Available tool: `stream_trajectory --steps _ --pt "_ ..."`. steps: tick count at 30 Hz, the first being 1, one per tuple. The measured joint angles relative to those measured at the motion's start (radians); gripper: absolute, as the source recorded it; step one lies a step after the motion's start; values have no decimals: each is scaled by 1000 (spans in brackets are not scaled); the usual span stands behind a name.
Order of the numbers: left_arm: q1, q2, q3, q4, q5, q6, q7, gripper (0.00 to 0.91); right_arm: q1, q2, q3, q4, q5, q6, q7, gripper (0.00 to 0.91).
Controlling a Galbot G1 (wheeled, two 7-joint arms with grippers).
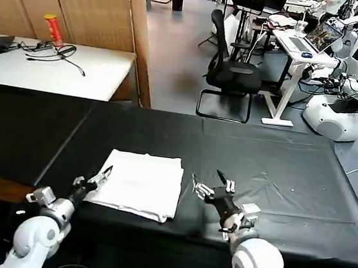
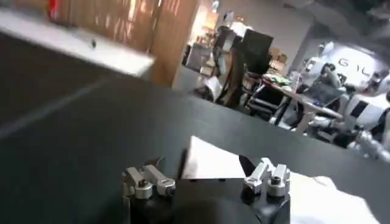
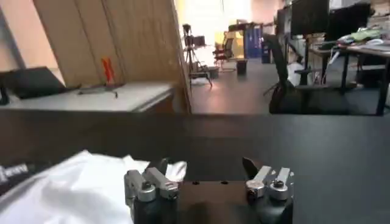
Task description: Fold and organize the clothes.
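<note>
**Layout on the table**

Folded white cotton T-shirt (image 1: 139, 185) lies on the black cloth-covered table (image 1: 277, 177), near the front edge, left of centre. Left gripper (image 1: 103, 175) sits at the shirt's left edge. Right gripper (image 1: 211, 181) is just right of the shirt, above the cloth.

Black office chair (image 1: 232, 72), white desk (image 1: 50, 67)

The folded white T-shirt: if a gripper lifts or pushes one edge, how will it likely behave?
The T-shirt is soft cloth, so a lifted edge would probably droop and the layers unfold. Pushed across the black table cloth, it likely bunches rather than slides. The left gripper is open at its edge; the right gripper is open beside it.
</note>
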Motion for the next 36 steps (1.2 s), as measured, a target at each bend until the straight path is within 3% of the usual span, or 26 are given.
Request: stream_trajectory --steps 1,2,3,4,7,12,17,26,36 --pt "-2 0 -1 4 -20 5 2 683 -4 0 4 6 1 0 0 878" --pt "-3 0 -1 7 -42 9 5 614 -6 -1 8 10 2 1 0 878" --pt "-4 0 -1 9 -61 13 6 332 -9 -1 12 14 2 2 0 878" --pt "-4 -1 -1 10 -77 19 6 195 -13 -2 17 17 2 3 0 878" --pt "-13 -7 -2 15 -130 32 -17 0 -19 -3 27 26 3 6 0 878" --pt "-19 -11 -8 30 -209 39 -26 0 -28 0 33 33 0 12 0 878" --pt "-15 -12 -9 31 -192 30 -27 0 -36 10 34 37 -16 17 0 878" --pt "-5 39 -35 -29 85 19 -77 0 -56 11 61 50 -24 22 1 878" --pt "33 240 -118 -109 406 -9 -64 0 -57 9 71 53 -29 23 4 878"
